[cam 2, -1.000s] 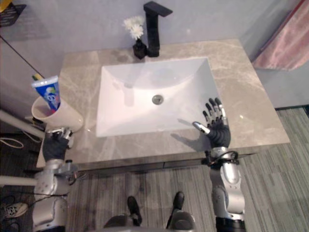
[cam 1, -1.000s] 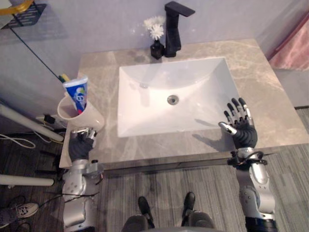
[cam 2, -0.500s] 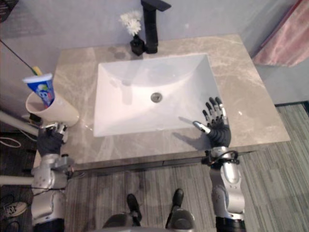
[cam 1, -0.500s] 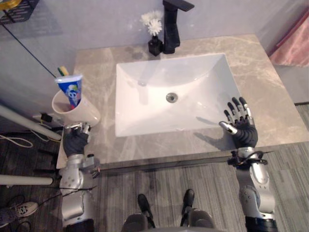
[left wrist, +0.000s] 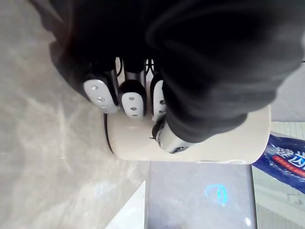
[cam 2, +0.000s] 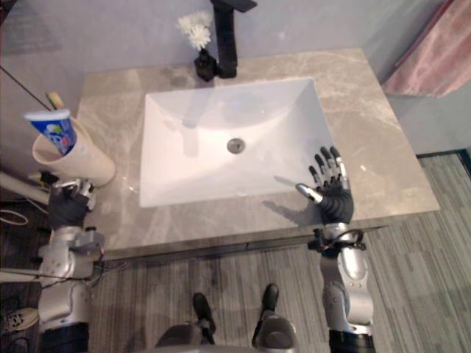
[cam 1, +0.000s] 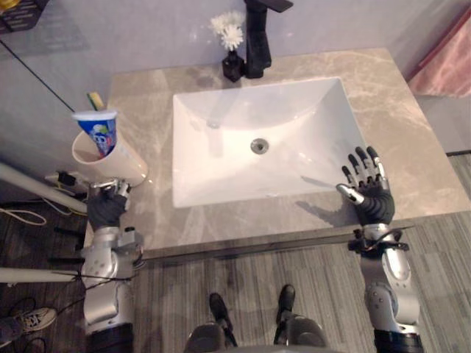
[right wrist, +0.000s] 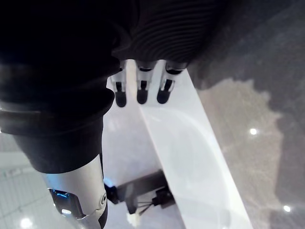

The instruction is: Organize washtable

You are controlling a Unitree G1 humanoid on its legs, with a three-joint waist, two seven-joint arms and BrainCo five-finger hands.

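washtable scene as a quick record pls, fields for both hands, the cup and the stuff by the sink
left hand: fingers closed against cup at left edge of the counter
cup contents: toothpaste tube, toothbrush
right hand: open, over the counter by the right front corner of the sink
behind sink: black faucet, vase of white flowers
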